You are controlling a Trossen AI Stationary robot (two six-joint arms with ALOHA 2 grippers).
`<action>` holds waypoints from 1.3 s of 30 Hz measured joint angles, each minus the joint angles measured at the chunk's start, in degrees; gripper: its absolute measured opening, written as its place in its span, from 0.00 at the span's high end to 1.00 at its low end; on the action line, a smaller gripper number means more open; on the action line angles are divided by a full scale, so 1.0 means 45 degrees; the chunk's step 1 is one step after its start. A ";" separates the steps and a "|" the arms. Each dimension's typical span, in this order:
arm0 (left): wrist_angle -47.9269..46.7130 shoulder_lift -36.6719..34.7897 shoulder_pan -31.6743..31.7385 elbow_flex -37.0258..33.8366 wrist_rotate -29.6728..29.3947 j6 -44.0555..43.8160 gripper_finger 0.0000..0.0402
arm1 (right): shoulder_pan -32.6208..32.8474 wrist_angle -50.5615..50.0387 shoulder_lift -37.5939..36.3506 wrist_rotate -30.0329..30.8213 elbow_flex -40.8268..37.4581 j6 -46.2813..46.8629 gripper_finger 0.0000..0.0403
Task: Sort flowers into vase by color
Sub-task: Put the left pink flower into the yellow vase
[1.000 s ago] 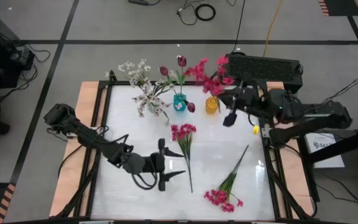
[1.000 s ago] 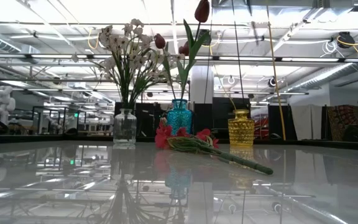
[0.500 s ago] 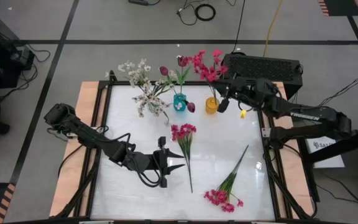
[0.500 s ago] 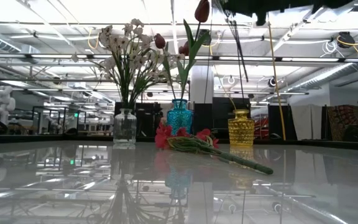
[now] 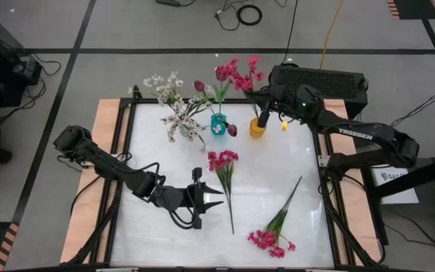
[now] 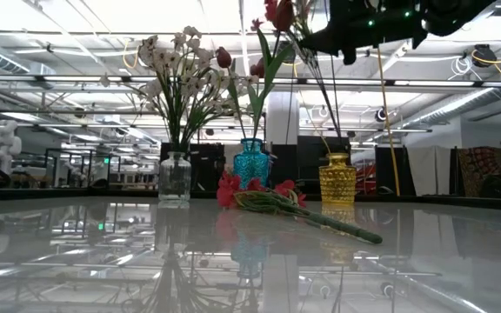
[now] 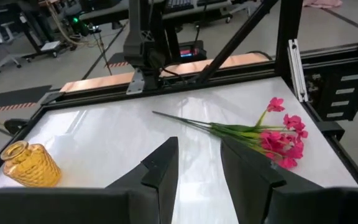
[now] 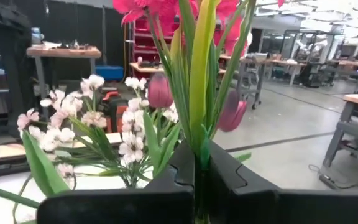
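Tulips (image 5: 219, 75) and white blossoms (image 5: 174, 106) beside right jaws' (image 5: 263, 117) magenta sprig (image 5: 242, 73).

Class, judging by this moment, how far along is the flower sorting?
Done: white blossoms in the clear vase, maroon tulips in the teal vase. In hand: the right tool holds a magenta sprig over the yellow vase. Left: two magenta sprigs on the table.

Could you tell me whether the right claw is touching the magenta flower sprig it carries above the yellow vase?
Touching. The right wrist view shows the right claw shut on the green stem of the magenta flower sprig, with both fingers pressed against it.
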 joint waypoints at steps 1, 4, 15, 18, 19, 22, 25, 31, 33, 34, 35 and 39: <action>0.0005 0.0000 0.0000 0.0000 0.0000 0.0000 0.68 | -0.0077 0.0051 0.0127 -0.0146 0.0000 0.0002 1.00; 0.0000 0.0000 0.0000 0.0000 0.0000 0.0000 0.68 | -0.0295 0.0324 0.0390 -0.0446 0.0000 0.0121 0.99; -0.0388 0.0000 0.0000 0.0000 0.0000 0.0000 0.68 | -0.0686 0.0571 0.0571 -0.1202 -0.0198 0.0568 0.99; -0.0369 0.0000 0.0000 0.0000 0.0000 0.0000 0.68 | -0.0729 0.0601 0.0571 -0.1224 -0.0405 0.0520 0.99; -0.0369 0.0000 0.0000 -0.0005 0.0000 0.0000 0.68 | -0.0760 0.0597 0.0571 -0.1227 -0.0478 0.0520 0.99; -0.0350 0.0000 0.0000 0.0000 0.0000 0.0000 0.68 | -0.0839 0.1043 0.0571 -0.1208 -0.0775 0.0511 0.99; -0.0350 0.0000 0.0000 -0.0002 0.0000 0.0002 0.68 | -0.0941 0.1653 0.0575 -0.1216 -0.0959 0.0519 0.99; -0.0340 0.0000 0.0000 -0.0003 0.0000 0.0005 0.68 | -0.1167 0.1811 0.0693 -0.1270 -0.0996 0.0323 0.99; -0.0331 0.0000 0.0000 0.0000 0.0000 0.0010 0.68 | -0.1271 0.1812 0.0715 -0.1487 -0.0996 0.0189 0.99; -0.0335 0.0000 0.0000 0.0000 0.0000 0.0024 0.68 | -0.1333 0.1930 0.0831 -0.1732 -0.0996 0.0132 0.99; -0.0330 0.0000 0.0000 0.0000 0.0000 0.0038 0.68 | -0.1371 0.2033 0.0950 -0.1919 -0.0993 0.0106 0.99; -0.0325 0.0000 0.0000 0.0000 0.0000 0.0081 0.68 | -0.1565 0.2107 0.1349 -0.2262 -0.0999 0.0099 0.99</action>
